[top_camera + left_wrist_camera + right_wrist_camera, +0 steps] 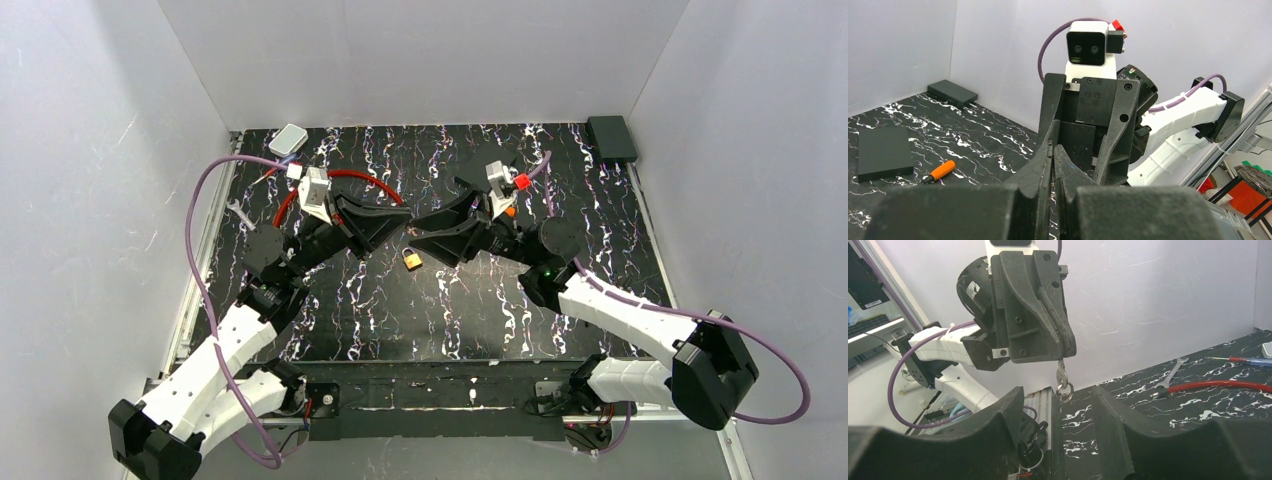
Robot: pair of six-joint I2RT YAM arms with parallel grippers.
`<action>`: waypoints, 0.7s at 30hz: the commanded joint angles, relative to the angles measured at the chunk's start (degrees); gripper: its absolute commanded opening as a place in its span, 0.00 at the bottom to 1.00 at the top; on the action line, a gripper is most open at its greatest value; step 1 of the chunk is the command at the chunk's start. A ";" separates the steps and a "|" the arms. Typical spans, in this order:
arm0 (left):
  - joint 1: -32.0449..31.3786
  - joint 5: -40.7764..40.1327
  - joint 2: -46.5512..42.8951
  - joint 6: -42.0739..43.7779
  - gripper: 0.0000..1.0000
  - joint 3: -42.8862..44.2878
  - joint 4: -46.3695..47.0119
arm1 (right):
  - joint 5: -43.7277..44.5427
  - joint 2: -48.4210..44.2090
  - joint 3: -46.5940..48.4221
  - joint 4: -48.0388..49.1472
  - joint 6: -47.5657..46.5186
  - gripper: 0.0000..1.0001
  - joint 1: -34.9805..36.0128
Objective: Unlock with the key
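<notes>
My left gripper (1064, 354) is clenched on the key (1061, 375), which hangs from its tips over the middle of the table (480, 320) (ring dangling below). My right gripper (1058, 405) faces it, jaws spread either side of the key. The padlock (411, 259) lies just nearer.

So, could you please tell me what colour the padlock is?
The padlock is brass-yellow; it shows best in the top external view.
</notes>
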 commanded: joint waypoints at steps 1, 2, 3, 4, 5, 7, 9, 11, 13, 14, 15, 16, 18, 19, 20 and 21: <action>-0.61 -1.52 0.16 -0.10 0.00 -0.79 3.23 | 0.15 0.88 3.19 5.22 1.66 0.56 -0.01; -0.63 -1.63 0.18 -0.15 0.00 -0.92 3.34 | 0.15 1.02 3.34 5.42 1.82 0.54 0.00; -0.70 -1.75 0.17 -0.29 0.00 -1.00 3.43 | 0.14 1.14 3.55 5.48 1.86 0.53 0.03; -0.71 -1.93 0.10 -0.43 0.00 -1.09 3.53 | 0.08 1.28 3.73 5.48 1.92 0.52 0.00; -0.71 -1.96 0.10 -0.47 0.00 -1.17 3.60 | 0.05 1.41 3.92 5.44 2.01 0.51 0.00; -0.71 -2.02 0.00 -0.48 0.00 -1.34 3.76 | -0.07 1.71 4.25 5.49 2.22 0.48 0.00; -0.71 -2.12 0.00 -0.48 0.00 -1.46 3.87 | -0.10 1.98 4.36 5.50 2.36 0.44 0.00; -0.71 -2.18 -0.02 -0.43 0.00 -1.64 4.01 | -0.02 2.21 4.38 5.66 2.54 0.41 0.00; -0.71 -2.35 0.00 -0.33 0.00 -1.81 4.12 | -0.03 2.40 4.52 5.74 2.81 0.37 0.06; -0.72 -2.44 0.00 -0.31 0.00 -1.90 4.20 | -0.09 2.54 4.62 5.66 2.86 0.36 0.08; -0.76 -2.53 0.03 -0.32 0.00 -1.95 4.23 | -0.12 2.63 4.64 5.58 2.87 0.35 0.08; -0.72 -2.71 0.07 -0.39 0.00 -1.99 4.30 | -0.19 2.72 4.64 5.44 2.87 0.33 0.12; -0.71 -3.04 0.13 -0.47 0.00 -2.00 4.47 | -0.27 2.94 4.57 5.24 2.84 0.30 0.10; -0.71 -3.05 0.16 -0.41 0.00 -2.05 4.54 | -0.36 3.02 4.56 5.23 2.87 0.28 0.09; -0.71 -3.15 0.17 -0.41 0.00 -2.08 4.65 | -0.37 3.18 4.56 5.23 2.95 0.26 0.08; -0.71 -3.15 0.17 -0.40 0.00 -2.10 4.72 | -0.37 3.17 4.56 5.23 2.96 0.24 0.08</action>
